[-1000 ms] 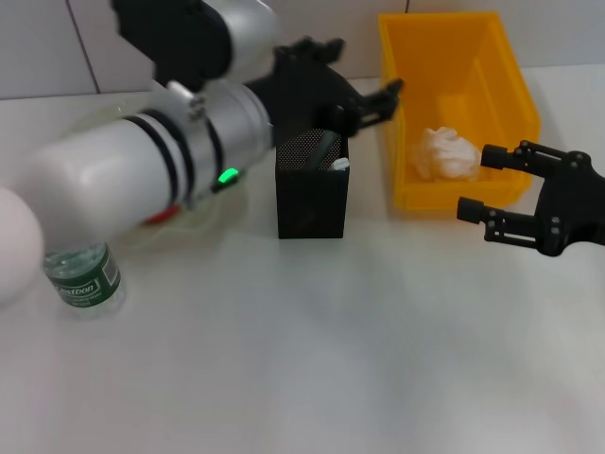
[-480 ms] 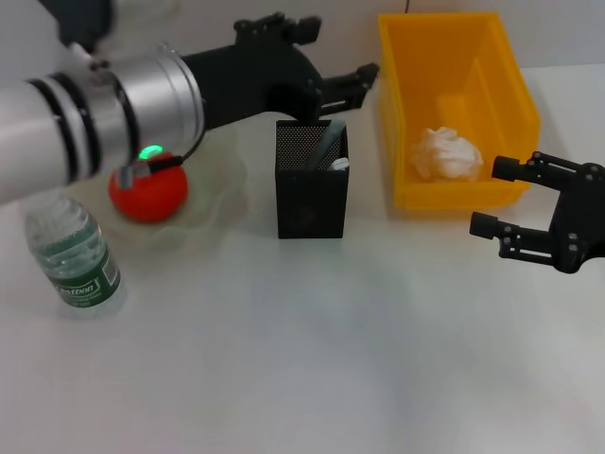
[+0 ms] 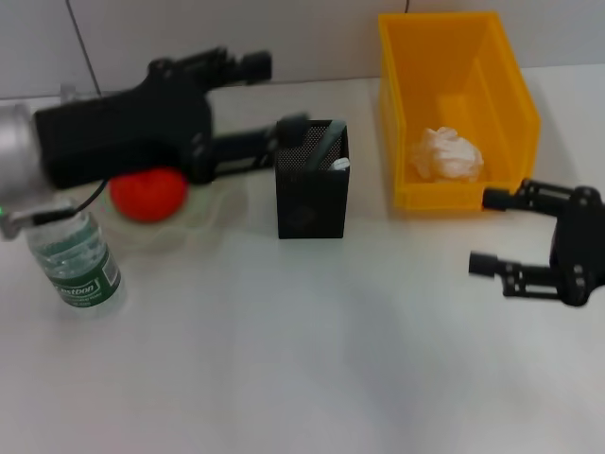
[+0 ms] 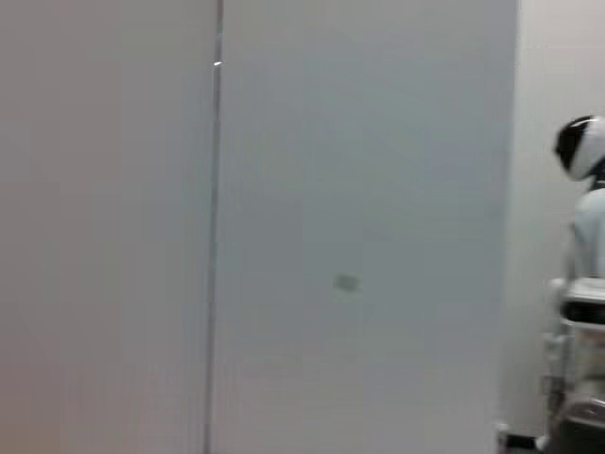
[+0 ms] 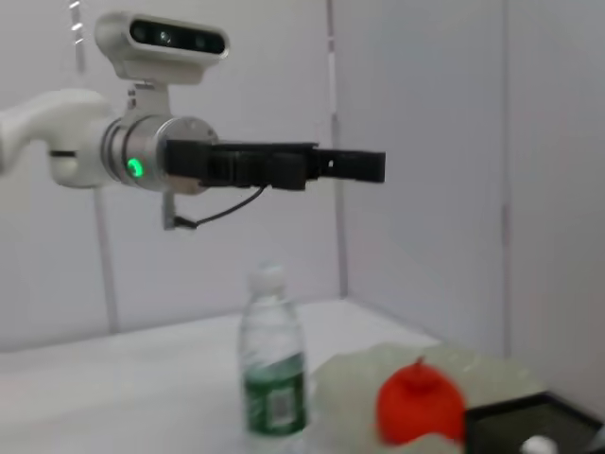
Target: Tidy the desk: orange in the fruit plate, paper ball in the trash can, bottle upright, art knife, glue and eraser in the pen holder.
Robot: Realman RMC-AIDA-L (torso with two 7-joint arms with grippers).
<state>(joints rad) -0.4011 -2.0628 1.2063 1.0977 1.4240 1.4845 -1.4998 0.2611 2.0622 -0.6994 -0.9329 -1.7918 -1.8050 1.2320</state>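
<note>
We saw the black mesh pen holder [image 3: 312,192] standing mid-desk with items poking out of its top. The orange [image 3: 147,194] sat on the clear fruit plate [image 3: 213,213], the bottle [image 3: 76,260] stood upright near it, and the paper ball [image 3: 446,154] lay inside the yellow trash can [image 3: 458,104]. Our left gripper [image 3: 274,99] hung above the plate beside the holder, fingers spread and empty. Our right gripper [image 3: 484,232] hovered just in front of the trash can, likewise spread and holding nothing.
</note>
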